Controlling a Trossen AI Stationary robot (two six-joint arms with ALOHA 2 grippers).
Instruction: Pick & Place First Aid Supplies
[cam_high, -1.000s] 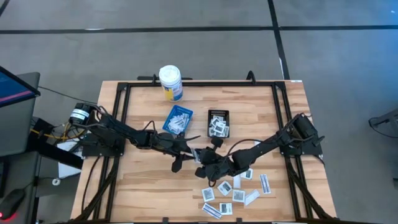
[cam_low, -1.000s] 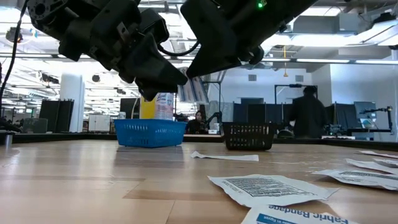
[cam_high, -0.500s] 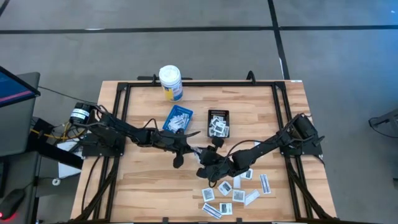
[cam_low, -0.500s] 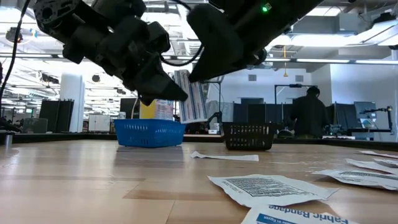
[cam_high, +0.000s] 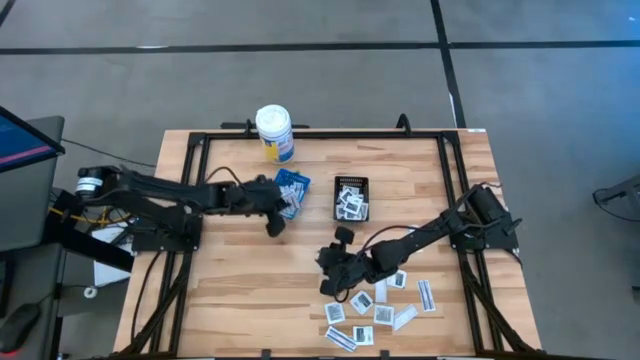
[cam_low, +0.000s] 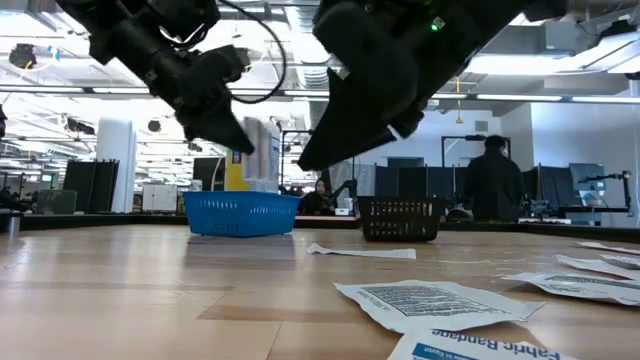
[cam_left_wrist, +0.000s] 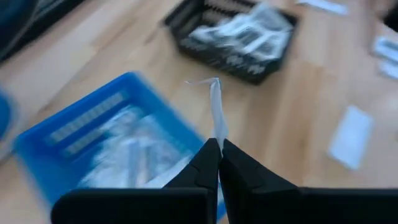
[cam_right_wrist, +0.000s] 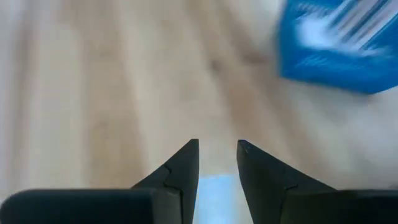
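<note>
My left gripper (cam_high: 281, 204) is shut on a narrow white strip packet (cam_left_wrist: 216, 111) and hovers over the near edge of the blue tray (cam_high: 293, 190), which holds more strips. In the low view the strip (cam_low: 264, 152) stands above the blue tray (cam_low: 241, 214). My right gripper (cam_high: 326, 268) is open above the middle of the table, with nothing between its fingers (cam_right_wrist: 217, 155). Several loose white packets (cam_high: 385, 308) lie flat on the table near its front right. The black tray (cam_high: 350, 198) holds squarish printed packets. My left gripper pinches one end of the strip (cam_left_wrist: 217, 138) between its two fingertips. The fingers slant down from the table's left. The rest of the strip sticks out past the tips, its free end (cam_left_wrist: 208, 81) curled, lifted clear above the blue tray.
A white bottle with a yellow label (cam_high: 274, 132) stands at the far edge, behind the blue tray. One strip (cam_low: 362, 252) lies on the wood in front of the black tray (cam_low: 400, 220). Black frame rails (cam_high: 200, 160) run along the table's edges. People and desks show beyond the table.
The strip was between both grippers at the table's middle; it now goes with my left gripper alone, so my right has let go. My left gripper has carried it toward the far left, rising a little, to the blue tray. My right gripper has stayed near the middle.
</note>
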